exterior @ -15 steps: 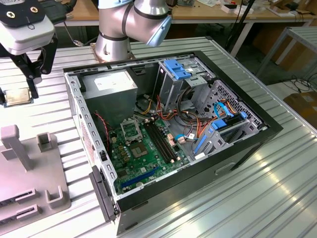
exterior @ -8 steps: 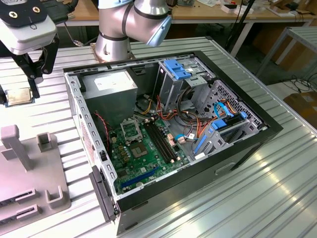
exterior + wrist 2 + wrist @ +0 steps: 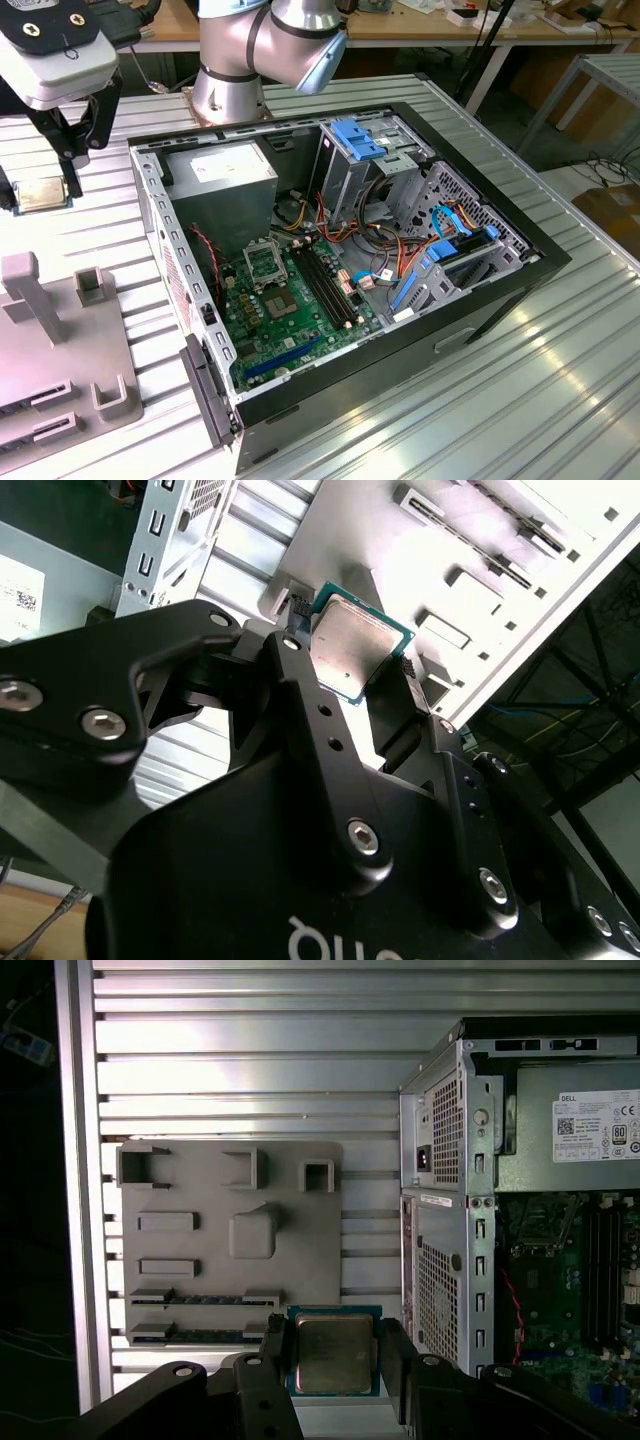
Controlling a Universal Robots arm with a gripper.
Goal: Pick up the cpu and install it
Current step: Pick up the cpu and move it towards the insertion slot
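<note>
At about ten o'clock in the exterior view, my jaws are clamped on the cpu (image 3: 40,193). One finger (image 3: 275,1348) presses each of two opposite edges, and the metal lid faces both wrist cameras. I judge the chip to be lifted clear of the ribbed surface (image 3: 560,380). The grey fixture (image 3: 55,340) lies toward six o'clock from it.

The hold is my first worry. I have only thin edges, so a jolt or a quick swing could twist the chip in the jaws or drop it.

Toward four o'clock from the cpu stands the near metal wall (image 3: 160,225) of the open computer case (image 3: 540,262). That wall rises between me and the motherboard (image 3: 300,325). If I cross too low, a finger or a corner of the chip could strike its rim.

Further toward four o'clock, just beside the power supply (image 3: 222,172), sits the socket (image 3: 262,262). I cannot tell whether its retaining frame is open. Coming down on a shut frame would jam the chip. Coming down tilted or turned the wrong way could bend the contacts.

Loose cables (image 3: 385,250) lie at one to two o'clock from the socket, close to it. They could snag the arm even on a close approach.
</note>
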